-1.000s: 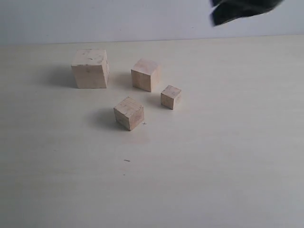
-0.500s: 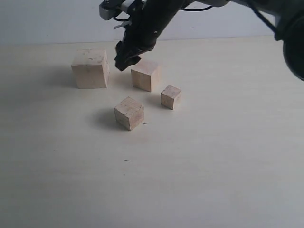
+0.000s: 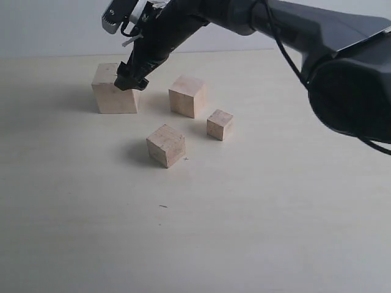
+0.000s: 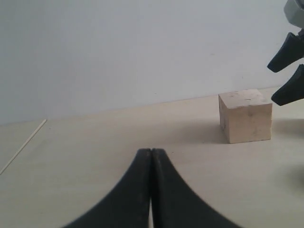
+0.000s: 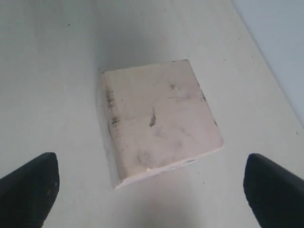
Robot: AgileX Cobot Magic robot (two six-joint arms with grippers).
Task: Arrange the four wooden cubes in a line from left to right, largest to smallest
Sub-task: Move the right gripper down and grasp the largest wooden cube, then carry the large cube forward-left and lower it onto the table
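Four wooden cubes rest on the pale table. The largest cube (image 3: 111, 97) is at the back left, the second largest (image 3: 188, 96) to its right, the smallest (image 3: 219, 124) further right, and the third cube (image 3: 165, 145) nearer the front. My right gripper (image 3: 129, 79) reaches across and hovers just over the largest cube's right top edge. In the right wrist view the right gripper (image 5: 151, 187) stands open, with the largest cube (image 5: 159, 118) just beyond the gap and not touched. My left gripper (image 4: 151, 152) is shut on nothing, high over the table, facing the largest cube (image 4: 246, 116).
The right arm (image 3: 317, 43) stretches from the right edge across the back of the table. The table (image 3: 256, 213) ends at a pale wall behind the cubes. The right gripper's fingers (image 4: 287, 71) show beside the largest cube in the left wrist view.
The right arm came in from the upper right and moved left, past the second largest cube to above the largest cube. Its jaws opened wide. The cubes have not moved.
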